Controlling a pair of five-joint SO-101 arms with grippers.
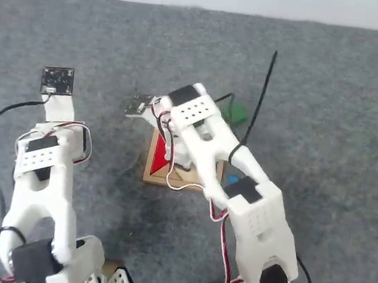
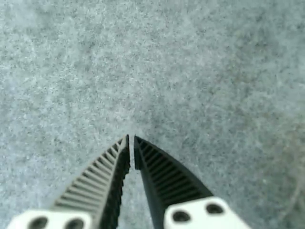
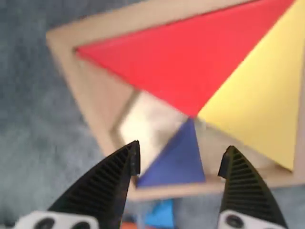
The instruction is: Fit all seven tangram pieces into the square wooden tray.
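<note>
The square wooden tray (image 3: 62, 39) holds a large red triangle (image 3: 181, 62), a large yellow triangle (image 3: 259, 100) and a small dark blue triangle (image 3: 176, 162) near its rim. My right gripper (image 3: 183, 155) is open just above the tray, one finger on each side of the blue triangle. Seen from above, the right arm (image 1: 203, 139) covers most of the tray (image 1: 151, 171), leaving a strip of the red triangle (image 1: 158, 158) showing. My left gripper (image 2: 131, 139) is shut with nothing in it over bare carpet, well left of the tray.
A green piece (image 1: 233, 111) lies on the grey carpet behind the tray. A light blue piece (image 1: 231, 181) (image 3: 159, 212) lies just outside the tray's right side. The left arm (image 1: 41, 166) and cables sit at the left.
</note>
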